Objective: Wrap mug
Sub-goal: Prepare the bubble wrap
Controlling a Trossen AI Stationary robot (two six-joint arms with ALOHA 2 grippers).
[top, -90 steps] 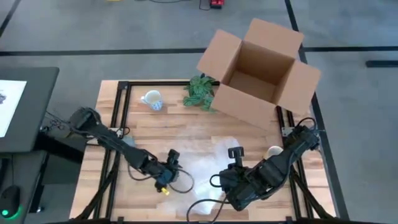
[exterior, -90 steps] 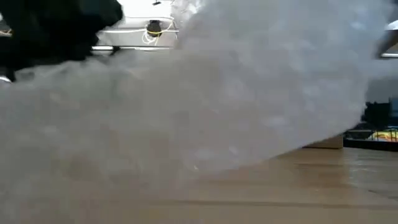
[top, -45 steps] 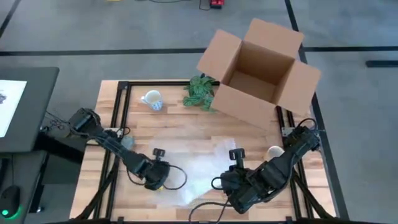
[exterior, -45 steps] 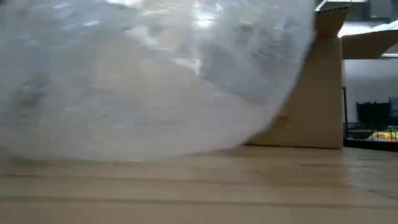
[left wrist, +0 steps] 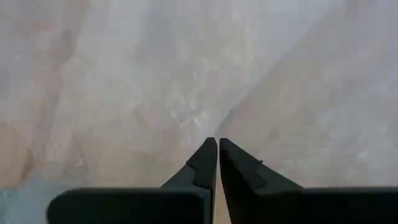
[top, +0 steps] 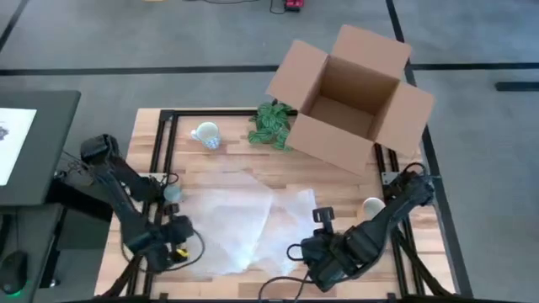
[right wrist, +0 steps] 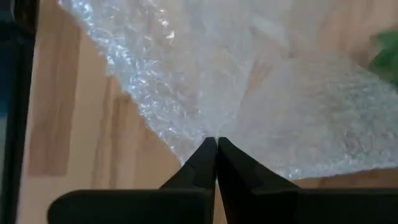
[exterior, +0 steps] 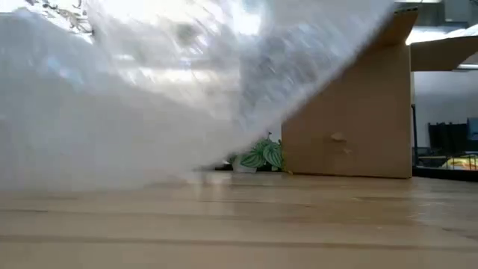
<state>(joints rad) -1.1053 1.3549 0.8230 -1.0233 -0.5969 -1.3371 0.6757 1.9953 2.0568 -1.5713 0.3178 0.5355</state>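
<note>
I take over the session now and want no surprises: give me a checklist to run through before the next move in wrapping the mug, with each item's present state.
1. Left gripper pinching the bubble wrap: ok, fingers shut on the sheet in the left wrist view.
2. Right gripper pinching the bubble wrap: ok, fingers closed on an edge.
3. Sheet spread out: ok, it lies wide over the table in the high view, one fold down its middle.
4. Mug on the sheet: not ok, it stands apart near the far left corner.
5. Room around the mug: ok, the plant and cardboard box stand off to its side.
6. Low view of the table: ok, the tabletop shows clear below the wrap.
</note>
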